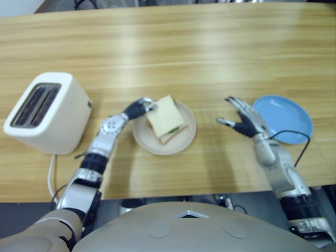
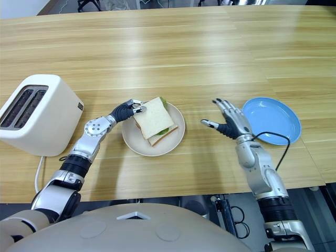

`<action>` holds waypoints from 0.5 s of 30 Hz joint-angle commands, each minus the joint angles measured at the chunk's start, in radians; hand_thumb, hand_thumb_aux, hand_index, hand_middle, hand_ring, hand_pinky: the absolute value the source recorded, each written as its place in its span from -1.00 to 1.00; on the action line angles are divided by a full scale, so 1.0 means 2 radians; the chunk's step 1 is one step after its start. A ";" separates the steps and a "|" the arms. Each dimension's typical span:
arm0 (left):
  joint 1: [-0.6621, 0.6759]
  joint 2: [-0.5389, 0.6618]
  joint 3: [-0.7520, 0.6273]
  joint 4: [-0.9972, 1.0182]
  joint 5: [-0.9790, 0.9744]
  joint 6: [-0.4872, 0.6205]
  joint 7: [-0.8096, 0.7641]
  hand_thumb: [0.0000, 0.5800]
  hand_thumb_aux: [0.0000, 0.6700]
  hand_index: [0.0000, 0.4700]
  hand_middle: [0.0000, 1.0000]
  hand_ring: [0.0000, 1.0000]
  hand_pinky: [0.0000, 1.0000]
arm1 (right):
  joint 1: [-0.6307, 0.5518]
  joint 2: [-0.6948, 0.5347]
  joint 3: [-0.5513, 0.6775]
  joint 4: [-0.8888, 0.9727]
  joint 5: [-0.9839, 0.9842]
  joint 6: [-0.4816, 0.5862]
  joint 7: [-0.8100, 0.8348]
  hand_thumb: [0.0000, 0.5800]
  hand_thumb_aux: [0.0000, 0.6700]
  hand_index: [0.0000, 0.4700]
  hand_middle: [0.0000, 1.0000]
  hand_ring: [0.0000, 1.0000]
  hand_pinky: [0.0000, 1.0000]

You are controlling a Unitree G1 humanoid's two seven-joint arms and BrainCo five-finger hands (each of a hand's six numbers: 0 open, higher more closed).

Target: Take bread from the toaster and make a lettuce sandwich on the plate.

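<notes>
Sandwich (image 2: 153, 124) of 2 bread slices with lettuce (image 2: 164, 130) between them lies on the beige plate (image 2: 176, 140). The left hand (image 2: 125, 111) pinches its left corner. The right hand (image 2: 231, 123) hovers with fingers spread, beside the blue plate (image 2: 273, 121). Farther left stands the toaster (image 2: 34, 113).

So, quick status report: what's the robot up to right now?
Left hand pinching top slice on the plate, lettuce under it. Right hand open, empty, above the table. Nothing in the way.
</notes>
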 commanded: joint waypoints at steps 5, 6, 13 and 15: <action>0.001 0.015 -0.032 0.027 0.065 -0.028 0.030 1.00 1.00 0.96 1.00 1.00 1.00 | -0.026 0.002 0.078 -0.047 -0.032 -0.031 0.053 -1.00 -1.00 -1.00 -1.00 -1.00 -1.00; 0.001 0.016 -0.036 0.030 0.073 -0.030 0.035 1.00 1.00 0.96 1.00 1.00 1.00 | -0.031 0.005 0.087 -0.054 -0.032 -0.035 0.060 -1.00 -1.00 -1.00 -1.00 -1.00 -1.00; 0.005 0.017 -0.070 0.053 0.118 -0.043 0.054 1.00 1.00 0.96 1.00 1.00 1.00 | -0.073 0.025 0.146 -0.073 -0.056 -0.056 0.096 -1.00 -1.00 -1.00 -1.00 -1.00 -1.00; 0.003 0.018 -0.075 0.060 0.128 -0.043 0.062 1.00 1.00 0.96 1.00 1.00 1.00 | -0.081 0.027 0.158 -0.070 -0.067 -0.058 0.100 -1.00 -1.00 -1.00 -1.00 -1.00 -1.00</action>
